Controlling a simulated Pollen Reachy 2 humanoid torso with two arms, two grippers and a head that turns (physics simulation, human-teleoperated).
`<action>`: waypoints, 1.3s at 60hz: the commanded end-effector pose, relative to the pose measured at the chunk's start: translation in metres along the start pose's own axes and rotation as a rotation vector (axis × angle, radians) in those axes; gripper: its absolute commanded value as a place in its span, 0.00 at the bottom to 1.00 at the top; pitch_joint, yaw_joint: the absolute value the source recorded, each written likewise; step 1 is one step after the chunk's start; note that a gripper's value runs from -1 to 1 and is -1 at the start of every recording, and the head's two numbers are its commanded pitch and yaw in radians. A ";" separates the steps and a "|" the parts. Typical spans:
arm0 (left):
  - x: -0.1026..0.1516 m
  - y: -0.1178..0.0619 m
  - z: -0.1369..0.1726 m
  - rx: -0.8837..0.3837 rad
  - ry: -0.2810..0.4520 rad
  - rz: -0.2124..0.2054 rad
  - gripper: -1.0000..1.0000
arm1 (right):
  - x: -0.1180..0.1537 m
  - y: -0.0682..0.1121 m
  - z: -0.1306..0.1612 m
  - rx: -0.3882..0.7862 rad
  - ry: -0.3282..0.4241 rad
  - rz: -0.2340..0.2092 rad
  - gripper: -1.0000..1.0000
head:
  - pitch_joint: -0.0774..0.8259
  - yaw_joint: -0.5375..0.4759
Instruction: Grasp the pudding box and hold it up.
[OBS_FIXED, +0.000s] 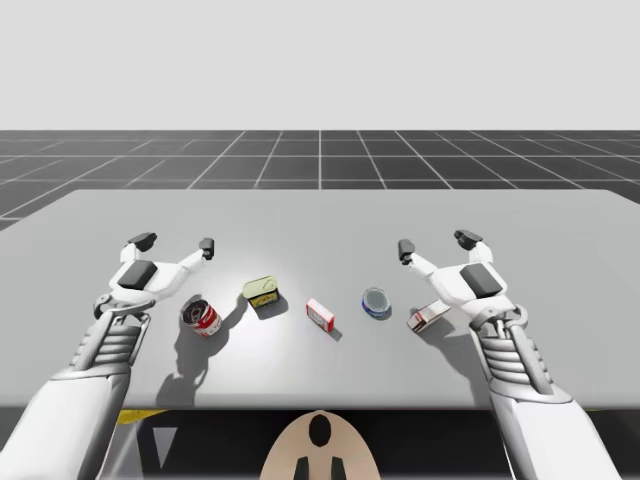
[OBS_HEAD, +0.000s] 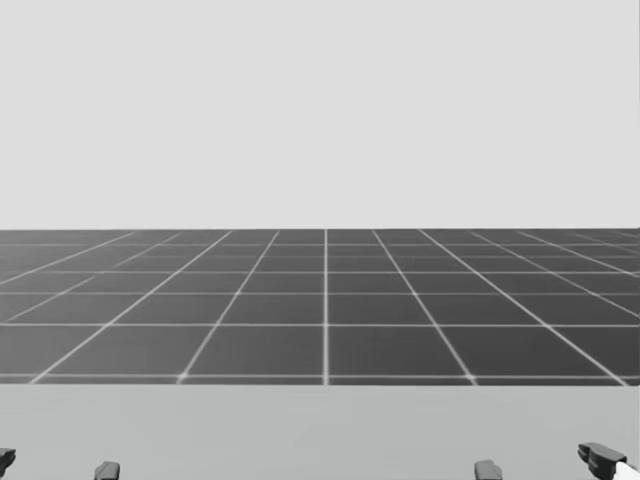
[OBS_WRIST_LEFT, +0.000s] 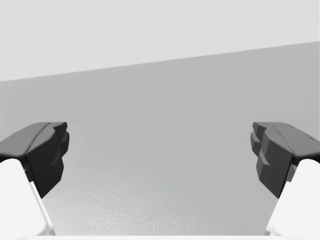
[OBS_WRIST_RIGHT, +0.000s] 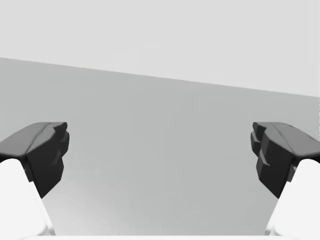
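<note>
Over table (OBS_FIXED: 320, 215), high view: left gripper (OBS_FIXED: 176, 243) and right gripper (OBS_FIXED: 435, 244) both spread wide, empty. 2 red-white boxes, cannot tell which holds pudding: middle box (OBS_FIXED: 320, 314) between yellow tin (OBS_FIXED: 262, 292) and blue tin (OBS_FIXED: 376, 301); end box (OBS_FIXED: 428, 319) under right wrist. Wrist views: bare table between fingers.

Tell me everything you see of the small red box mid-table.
The red box is a small cuboid, cardboard-like, red with white on its faces. It rests low on the table, set askew to the table's edges, apart from the yellowish tin on one side and the blue can on the other. Nothing but the table touches it.
</note>
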 end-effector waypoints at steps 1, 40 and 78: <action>0.000 0.000 0.000 0.001 -0.001 -0.005 0.00 | 0.000 0.001 0.001 -0.023 0.009 0.001 0.00 | 0.08 0.54; 0.000 0.001 0.000 0.007 -0.007 -0.022 0.00 | 0.000 -0.002 -0.003 -0.033 0.027 0.007 0.00 | 0.55 0.48; 0.002 -0.002 0.001 -0.014 -0.020 -0.026 0.00 | 0.002 -0.002 -0.003 -0.028 0.021 0.005 0.00 | 0.86 0.14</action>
